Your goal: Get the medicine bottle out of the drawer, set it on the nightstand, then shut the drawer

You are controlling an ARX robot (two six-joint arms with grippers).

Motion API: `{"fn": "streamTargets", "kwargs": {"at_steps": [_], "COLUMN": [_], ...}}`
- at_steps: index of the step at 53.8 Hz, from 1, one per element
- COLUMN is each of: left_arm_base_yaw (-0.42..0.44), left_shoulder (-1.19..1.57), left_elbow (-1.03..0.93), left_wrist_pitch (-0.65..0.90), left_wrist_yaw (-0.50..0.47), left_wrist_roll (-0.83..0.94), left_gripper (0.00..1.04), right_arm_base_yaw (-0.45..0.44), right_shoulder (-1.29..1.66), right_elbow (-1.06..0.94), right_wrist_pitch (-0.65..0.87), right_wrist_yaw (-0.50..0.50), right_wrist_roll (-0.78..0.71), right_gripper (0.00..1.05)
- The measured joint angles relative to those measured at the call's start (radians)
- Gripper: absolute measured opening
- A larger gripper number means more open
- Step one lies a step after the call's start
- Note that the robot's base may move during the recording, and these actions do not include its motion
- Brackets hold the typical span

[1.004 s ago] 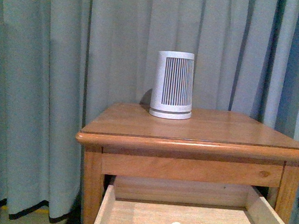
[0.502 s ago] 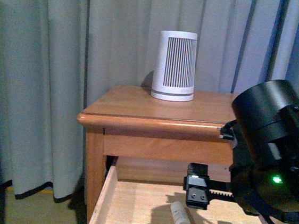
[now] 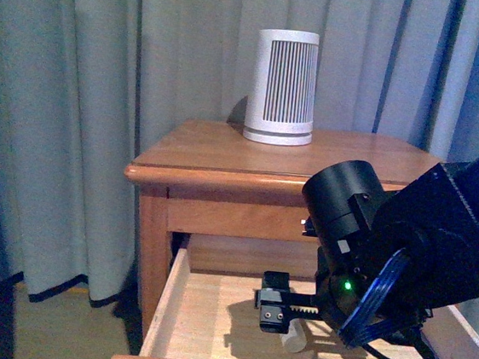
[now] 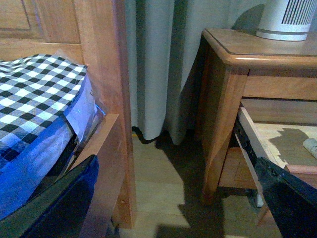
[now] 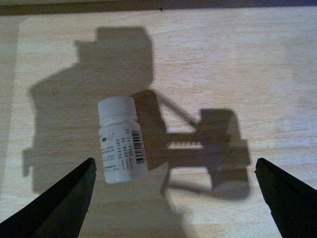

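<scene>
1. The nightstand [image 3: 225,156] is standing with its upper drawer [image 3: 164,309] pulled well out, its pale inside showing
2. The right arm is reaching down into the drawer, its claw [image 5: 173,168] spread wide and gripping nothing
3. The left claw [image 4: 176,198] is hanging outside the drawer, well apart from it, likewise spread and empty
4. The white slatted device [image 3: 283,85] is sitting above the drawer, on the nightstand's top
5. The medicine bottle [image 5: 121,141] is lying on its side on the drawer's floor, between the right claw's fingers but touching neither; the pick seems to be getting lined up, and the next move is likely calling for centring, lowering and pinching across the body before it rolls
</scene>
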Motion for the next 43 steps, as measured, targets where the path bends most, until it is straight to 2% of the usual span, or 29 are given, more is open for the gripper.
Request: {"fn": "streamTargets", "kwargs": {"at_steps": [22, 43], "left_arm_base_yaw": [0.0, 0.0], "left_shoulder": [0.0, 0.0], "left_elbow": [0.0, 0.0], "left_wrist_pitch": [0.0, 0.0], "left_wrist_yaw": [0.0, 0.0], "left_wrist_roll": [0.0, 0.0], "left_gripper": [0.98, 0.98], "right_arm_base_yaw": [0.027, 0.027], "right_shoulder": [0.142, 0.174], "right_elbow": [0.152, 0.174], "right_wrist_pitch": [-0.019, -0.035], "right_wrist_yaw": [-0.008, -0.003], "right_wrist_roll": [0.0, -0.001], "right_gripper": [0.97, 0.44]}}
